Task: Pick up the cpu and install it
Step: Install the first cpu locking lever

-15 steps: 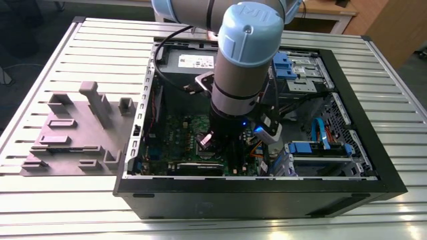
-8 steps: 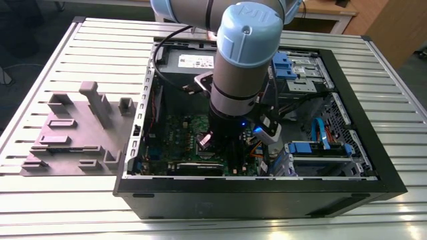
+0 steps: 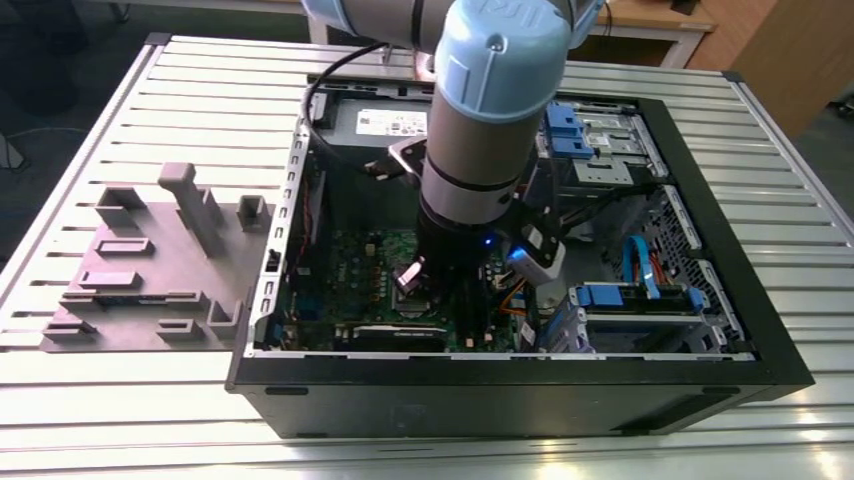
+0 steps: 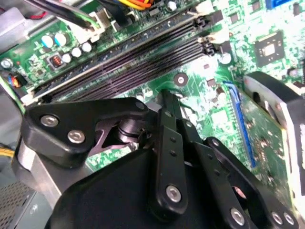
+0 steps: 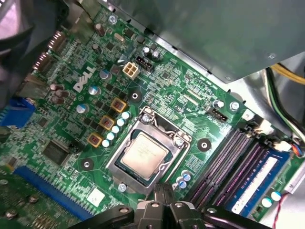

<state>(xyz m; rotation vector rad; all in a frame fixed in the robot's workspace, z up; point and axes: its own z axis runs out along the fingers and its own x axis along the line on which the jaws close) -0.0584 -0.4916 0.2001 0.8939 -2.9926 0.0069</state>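
The cpu (image 5: 143,153) lies flat in the socket (image 5: 147,151) of the green board (image 5: 71,119), its pale metal top facing up and the socket's metal frame around it on all sides; whether it is fully seated cannot be told. By its look it is a light, stiff little plate with a smooth, probably slippery lid and a delicate underside, so I judge it wants a gentle hold on two opposite edges of the lid, kept level, with no pressing on the middle. The frame stands close around those edges, which would leave little room for fingers. Just beside the socket, in the first wrist view, the tool (image 5: 163,194) hangs over the socket edge that faces the memory slots (image 5: 228,167); its two fingertips meet in a narrow point with nothing between them, so it reads as clenched and empty. The second wrist view shows the same closed tool (image 4: 167,102) above the board near the slots. In the exterior view the arm (image 3: 487,140) reaches down into the open computer case (image 3: 507,400), and a grey fixture tray (image 3: 147,270) sits on the slatted surface (image 3: 80,420) beside the case, on the exterior view's left.
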